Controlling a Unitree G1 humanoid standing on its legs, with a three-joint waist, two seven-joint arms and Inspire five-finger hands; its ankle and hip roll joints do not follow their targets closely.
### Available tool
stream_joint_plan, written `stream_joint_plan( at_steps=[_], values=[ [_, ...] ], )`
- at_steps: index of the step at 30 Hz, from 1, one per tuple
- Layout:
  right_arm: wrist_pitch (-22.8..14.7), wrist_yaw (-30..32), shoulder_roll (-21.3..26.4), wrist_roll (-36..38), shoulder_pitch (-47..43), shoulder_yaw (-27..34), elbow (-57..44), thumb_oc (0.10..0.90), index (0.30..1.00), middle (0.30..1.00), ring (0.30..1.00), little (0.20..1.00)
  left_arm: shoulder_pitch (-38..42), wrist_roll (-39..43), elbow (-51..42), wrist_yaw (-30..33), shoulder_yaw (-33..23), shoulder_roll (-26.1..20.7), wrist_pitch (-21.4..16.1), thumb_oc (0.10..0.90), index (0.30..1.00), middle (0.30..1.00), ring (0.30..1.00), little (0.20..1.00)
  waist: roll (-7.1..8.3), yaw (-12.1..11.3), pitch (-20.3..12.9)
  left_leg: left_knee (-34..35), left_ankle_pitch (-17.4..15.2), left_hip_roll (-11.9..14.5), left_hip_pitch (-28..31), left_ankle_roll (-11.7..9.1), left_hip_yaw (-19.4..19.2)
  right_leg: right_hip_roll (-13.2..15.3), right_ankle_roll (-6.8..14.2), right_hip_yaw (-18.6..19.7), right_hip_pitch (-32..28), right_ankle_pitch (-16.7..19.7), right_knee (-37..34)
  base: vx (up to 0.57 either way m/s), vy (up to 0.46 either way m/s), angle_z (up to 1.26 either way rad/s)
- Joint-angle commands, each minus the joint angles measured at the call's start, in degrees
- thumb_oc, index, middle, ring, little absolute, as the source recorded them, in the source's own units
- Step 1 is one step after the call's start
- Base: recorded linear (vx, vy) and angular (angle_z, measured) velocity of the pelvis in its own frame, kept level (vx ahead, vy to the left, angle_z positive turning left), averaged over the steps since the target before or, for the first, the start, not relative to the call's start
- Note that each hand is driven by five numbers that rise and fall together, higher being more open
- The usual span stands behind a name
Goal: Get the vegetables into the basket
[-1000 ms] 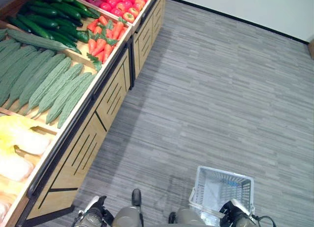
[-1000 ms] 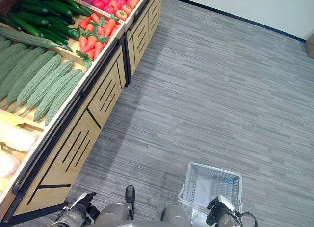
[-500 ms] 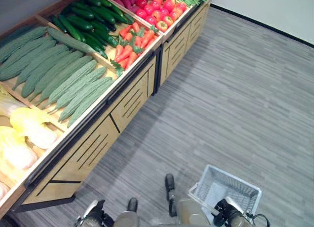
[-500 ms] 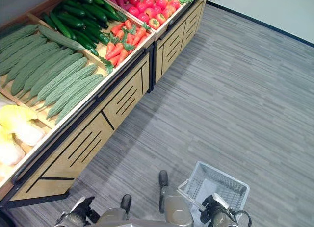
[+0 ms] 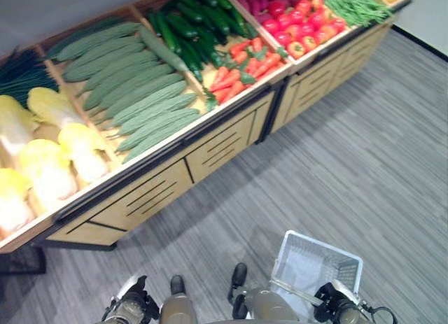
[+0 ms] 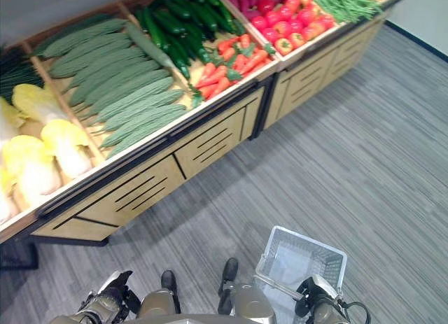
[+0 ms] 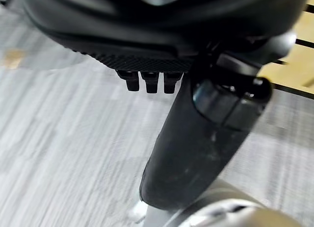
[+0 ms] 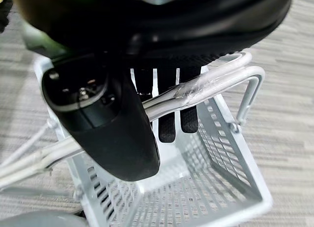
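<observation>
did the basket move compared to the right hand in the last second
No. The basket hangs from the right hand at the lower right, as before. The produce stand shifted across the view because the camera turned.

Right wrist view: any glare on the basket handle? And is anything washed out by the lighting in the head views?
Right wrist view: yes, the basket handle glints brightly along its clear wrapping, where the right hand holds it. Left eye view: the cabbages catch strong light and look washed out, with little surface detail; the cucumbers show small highlights.
</observation>
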State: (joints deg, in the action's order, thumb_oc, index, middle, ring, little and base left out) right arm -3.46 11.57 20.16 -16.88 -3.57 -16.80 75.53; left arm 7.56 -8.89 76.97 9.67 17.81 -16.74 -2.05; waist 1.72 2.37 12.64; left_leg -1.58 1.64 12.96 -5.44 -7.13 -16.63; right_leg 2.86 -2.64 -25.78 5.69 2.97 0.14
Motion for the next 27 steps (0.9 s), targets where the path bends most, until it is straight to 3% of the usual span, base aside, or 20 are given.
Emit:
stream_joint_plan(
  at_steps=[1, 2, 5, 11, 12, 16, 18, 20, 22, 26, 27],
  values=[
    [0.5, 1.0, 2.4, 2.7, 2.5, 1.7, -0.7, 0.400, 0.300, 0.300, 0.300, 0.300, 2.9, 0.7, -1.7, 0.7, 0.0, 0.6, -1.7, 0.900, 1.000, 1.000, 1.000, 1.000, -0.31, 1.1, 0.8, 2.6, 5.5, -1.0, -0.2, 2.0, -1.1, 7.3, 8.8, 9.5, 1.2, 2.0, 5.1, 0.14, 0.150, 0.72],
    [0.5, 0.8, 2.6, 3.0, 2.6, 2.1, -0.6, 0.400, 0.300, 0.300, 0.300, 0.300, 2.7, 0.6, -1.6, 0.6, -0.1, 0.4, -1.6, 0.900, 1.000, 1.000, 1.000, 1.000, -0.56, 1.0, 0.5, 2.8, 5.3, -0.9, -0.4, 1.5, -0.6, 7.7, 9.4, 9.8, 0.4, 1.2, 5.3, 0.04, 0.148, 0.45],
    [1.2, -0.2, 1.7, 3.0, 2.7, 2.8, 0.5, 0.400, 0.300, 0.300, 0.300, 0.300, 2.1, 0.0, -1.2, 0.0, -0.2, -0.1, -1.3, 0.900, 1.000, 1.000, 1.000, 1.000, 0.04, 0.8, 0.2, 2.1, 3.4, -3.5, -0.2, 3.5, -0.3, 9.9, 9.8, 10.3, -0.6, 2.0, 6.1, 0.12, 0.334, -0.05],
    [1.6, -0.7, 1.1, 3.0, 2.7, 3.4, 0.9, 0.400, 0.300, 0.300, 0.300, 0.300, 0.8, -0.7, -1.4, -0.8, -0.3, -0.5, -1.6, 0.900, 1.000, 1.000, 1.000, 1.000, 2.18, -0.1, -0.2, 0.3, 0.1, -7.6, -0.2, 6.1, -0.3, 12.6, 11.9, 13.9, -1.3, 7.4, 5.0, 0.06, 0.233, 0.09],
    [1.7, -0.9, 0.7, 2.9, 2.5, 3.1, 1.1, 0.400, 0.300, 0.300, 0.300, 0.300, 0.5, -0.8, -1.4, -0.8, -0.5, -0.6, -1.8, 0.900, 1.000, 1.000, 1.000, 1.000, 2.99, -0.5, -0.4, -0.1, -0.7, -8.7, -0.6, 6.8, -0.5, 13.4, 12.6, 14.7, -1.0, 9.6, 4.7, 0.03, 0.277, 0.11],
    [1.8, -1.3, -0.1, 2.4, 2.2, 2.3, 1.1, 0.400, 0.300, 0.300, 0.300, 0.300, 0.3, -0.5, -1.4, -0.7, -1.2, -1.1, -1.8, 0.900, 1.000, 1.000, 1.000, 1.000, 3.43, -1.2, -0.1, 0.1, -1.5, -9.9, 0.1, 7.8, -0.4, 14.1, 13.0, 15.2, -0.9, 11.0, 6.1, 0.02, 0.175, 0.00],
    [1.7, -1.5, -0.4, 2.6, 1.8, 1.9, 1.0, 0.400, 0.300, 0.300, 0.300, 0.300, 0.2, -0.1, -1.3, -0.7, -1.8, -1.6, -1.7, 0.900, 1.000, 1.000, 1.000, 1.000, 3.14, -1.4, 0.2, 1.8, -1.3, -10.7, 1.3, 8.8, 0.7, 13.0, 12.6, 17.1, 0.7, 11.2, 11.7, 0.03, 0.217, -0.01],
    [1.4, -1.8, -0.6, 2.9, 1.6, 1.5, 0.8, 0.400, 0.300, 0.300, 0.300, 0.300, 0.5, 0.1, -1.1, -0.9, -1.7, -1.8, -1.8, 0.900, 1.000, 1.000, 1.000, 1.000, 2.66, -0.6, 0.5, 2.6, -1.2, -11.3, 2.5, 9.2, 2.3, 9.9, 11.8, 21.3, 2.5, 10.3, 14.5, 0.07, 0.121, 0.15],
    [1.4, -1.8, -0.7, 3.4, 1.5, 1.3, 0.8, 0.400, 0.300, 0.300, 0.300, 0.300, 0.7, 0.4, -0.8, -1.1, -1.5, -1.8, -1.8, 0.900, 1.000, 1.000, 1.000, 1.000, 2.31, 0.0, 0.4, 2.9, -1.1, -11.8, 3.4, 9.3, 3.7, 7.4, 10.9, 24.0, 4.0, 9.0, 13.4, 0.11, 0.043, 0.36],
    [1.3, -1.8, -1.1, 3.7, 1.3, 1.0, 1.0, 0.400, 0.300, 0.300, 0.300, 0.300, 1.2, 0.7, -0.2, -0.9, -1.8, -2.0, -1.9, 0.900, 1.000, 1.000, 1.000, 1.000, 2.15, 0.8, 0.7, 2.9, -1.6, -12.1, 4.4, 9.0, 5.6, 7.0, 10.9, 25.3, 4.9, 8.3, 9.7, 0.10, -0.058, 0.64],
    [1.2, -1.9, -1.6, 3.6, 1.2, 0.7, 1.0, 0.400, 0.300, 0.300, 0.300, 0.300, 1.6, 0.8, 0.2, -0.7, -1.8, -2.0, -2.0, 0.900, 1.000, 1.000, 1.000, 1.000, 2.39, 1.5, 0.7, 2.2, -2.4, -12.4, 5.1, 8.7, 8.3, 6.6, 11.4, 28.5, 6.1, 8.8, 7.3, 0.14, -0.109, 0.72]
  ],
)
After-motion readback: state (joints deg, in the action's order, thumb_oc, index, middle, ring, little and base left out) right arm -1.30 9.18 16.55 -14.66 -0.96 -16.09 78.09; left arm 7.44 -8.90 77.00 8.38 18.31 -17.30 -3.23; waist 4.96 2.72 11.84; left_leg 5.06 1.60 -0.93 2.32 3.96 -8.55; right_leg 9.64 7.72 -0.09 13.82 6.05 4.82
